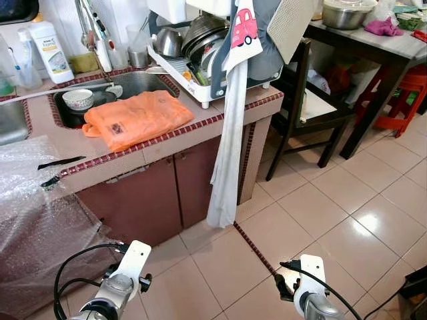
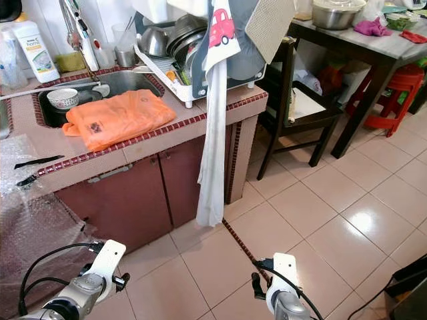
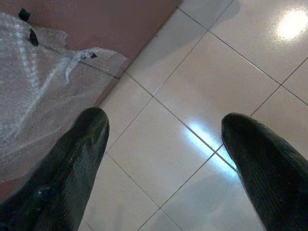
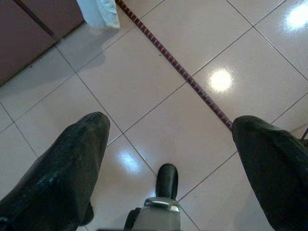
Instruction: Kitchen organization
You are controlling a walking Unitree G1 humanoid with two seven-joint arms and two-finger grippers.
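An orange plastic bag (image 1: 140, 117) lies flat on the tiled counter (image 1: 67, 143) beside the sink (image 1: 133, 83), where a small patterned bowl (image 1: 78, 99) sits. A white dish rack (image 1: 200, 63) full of metal bowls and plates stands on the counter's right end. A long pale towel (image 1: 227, 153) hangs down over the cabinet front. Both arms hang low over the floor, the left arm (image 1: 123, 280) near the cabinet and the right arm (image 1: 303, 283) farther right. My left gripper (image 3: 164, 118) is open over bare tiles. My right gripper (image 4: 171, 120) is open too, holding nothing.
Bubble wrap (image 1: 33, 220) drapes over the counter's left end down to the floor. A detergent bottle (image 1: 50, 50) stands behind the sink. A dark chair (image 1: 313, 100), a table (image 1: 373, 43) and a red stool (image 1: 407, 90) stand at the right. A red tile strip (image 4: 183, 72) crosses the floor.
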